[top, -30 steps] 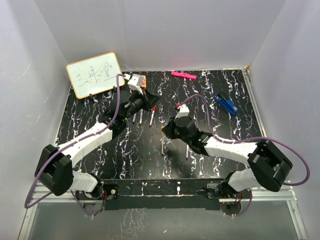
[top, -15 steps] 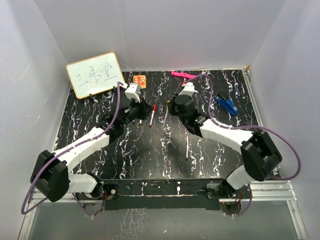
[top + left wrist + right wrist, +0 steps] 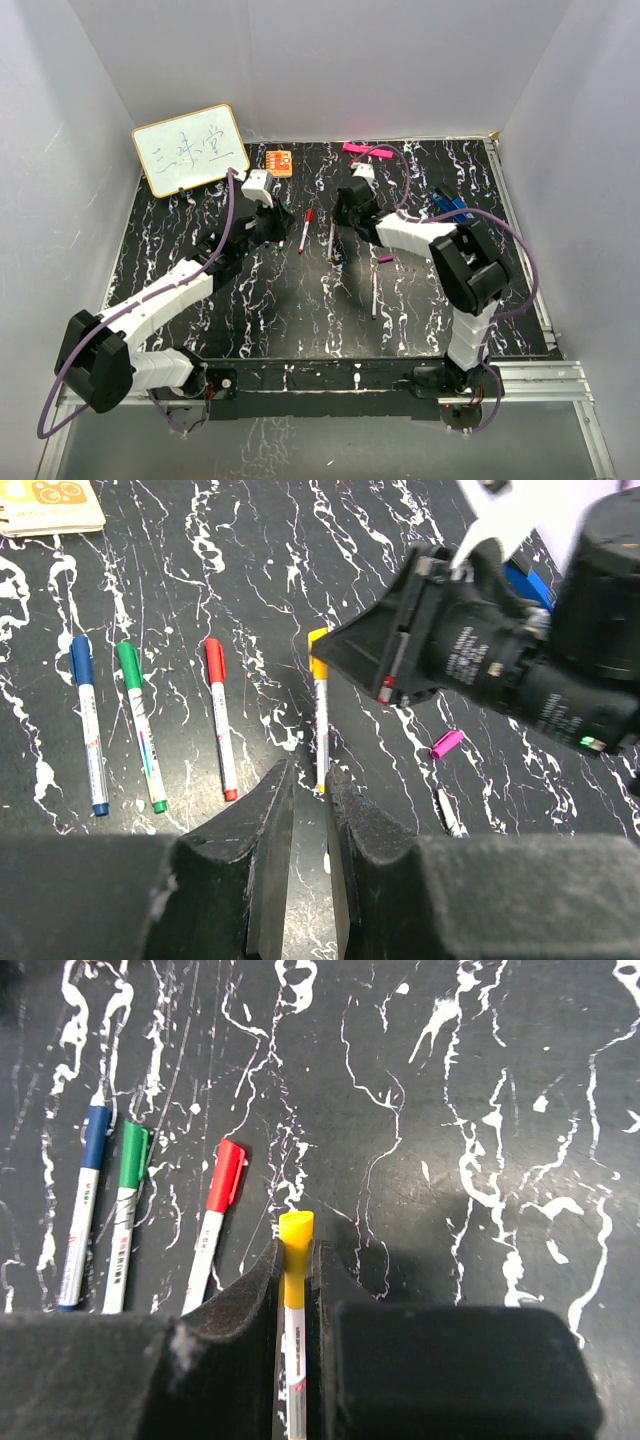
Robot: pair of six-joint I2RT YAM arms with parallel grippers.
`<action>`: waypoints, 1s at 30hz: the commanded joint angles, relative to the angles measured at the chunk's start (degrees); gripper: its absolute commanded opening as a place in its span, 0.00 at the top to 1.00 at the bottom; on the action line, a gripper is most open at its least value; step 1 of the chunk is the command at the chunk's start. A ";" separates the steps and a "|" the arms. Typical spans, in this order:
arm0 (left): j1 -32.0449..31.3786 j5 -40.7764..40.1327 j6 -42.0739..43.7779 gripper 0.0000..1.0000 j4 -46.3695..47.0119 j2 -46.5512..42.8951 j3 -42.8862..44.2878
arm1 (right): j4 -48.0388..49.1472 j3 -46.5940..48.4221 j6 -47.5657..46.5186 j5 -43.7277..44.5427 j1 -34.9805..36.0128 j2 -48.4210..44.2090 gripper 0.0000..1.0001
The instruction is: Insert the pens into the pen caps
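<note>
The right tool [image 3: 295,1258] is clenched on the yellow pen [image 3: 295,1232], pinching it by its cap, which pokes out past the fingertips; whether the pen is lifted off the black marbled surface [image 3: 250,300] cannot be told. The left tool [image 3: 308,785] is released and holds nothing, its fingers a little apart near the pen's other end. Just left of the yellow pen, the red pen [image 3: 215,1220], green pen [image 3: 125,1210] and blue pen [image 3: 85,1195] lie side by side on the surface, all capped. To the right of the tools a loose purple cap [image 3: 385,260] lies near an uncapped pen [image 3: 374,295]. A whiteboard [image 3: 190,148], orange block [image 3: 279,162] and pink bar [image 3: 367,150] sit at the far edge.
</note>
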 commanded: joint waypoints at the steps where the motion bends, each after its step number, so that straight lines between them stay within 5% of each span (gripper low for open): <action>1: -0.18 -0.65 0.61 0.82 -1.05 -1.21 -0.53 | -0.52 5.14 0.03 -2.22 -0.33 4.55 1.00; 8: -0.15 -0.50 0.10 0.76 -1.81 -1.12 -0.80 | -2.28 8.94 -0.43 -2.14 -1.05 10.23 0.98; 17: -0.15 0.18 -0.61 0.75 -2.15 0.00 -0.42 | -2.94 10.19 -1.19 -2.80 -1.75 12.69 0.62; 30: -2.63 7.13 3.85 0.70 -5.73 4.70 1.35 | -4.24 5.44 -2.89 4.25 -2.88 -0.80 0.61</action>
